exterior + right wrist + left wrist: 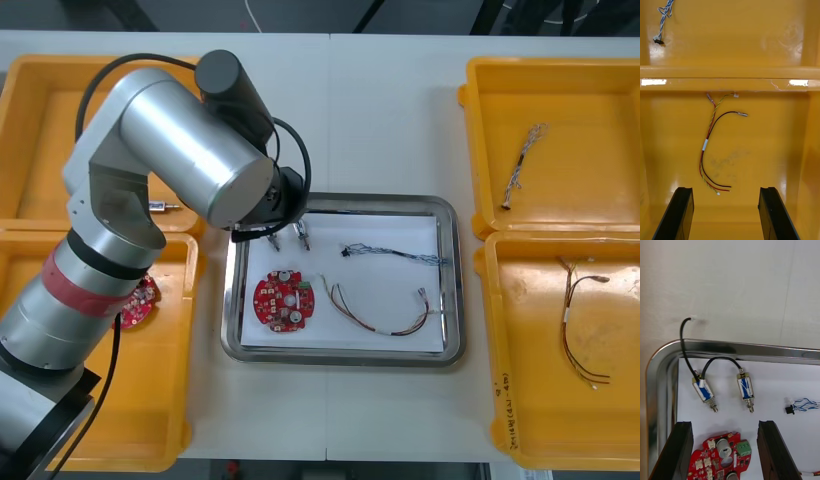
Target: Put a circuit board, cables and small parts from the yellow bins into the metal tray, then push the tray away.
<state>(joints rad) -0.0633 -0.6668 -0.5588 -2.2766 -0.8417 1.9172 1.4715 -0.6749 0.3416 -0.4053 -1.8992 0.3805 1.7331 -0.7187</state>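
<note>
- Tray, mid-counter: board at 8 o'clock, small parts at 10, blue-white cable at 1, red-yellow cable at 5.
- My left gripper: spread, empty, over the parts.
- My right gripper: spread, over a yellow bin.
- Outstanding, I judge: pushing the tray away.

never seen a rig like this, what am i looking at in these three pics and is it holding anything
This is a two-armed robot sorting parts on a table. The front view looks down from above: its silver left arm reaches over a metal tray between yellow bins. In the tray lie a red circuit board, a red and yellow cable, a blue and white cable and two small metal parts each with a black cable. The other pictures come from wrist cameras. The left jaws stand open above the tray, holding nothing. The right jaws stand open over a bin with a second cable, also holding nothing.
</note>
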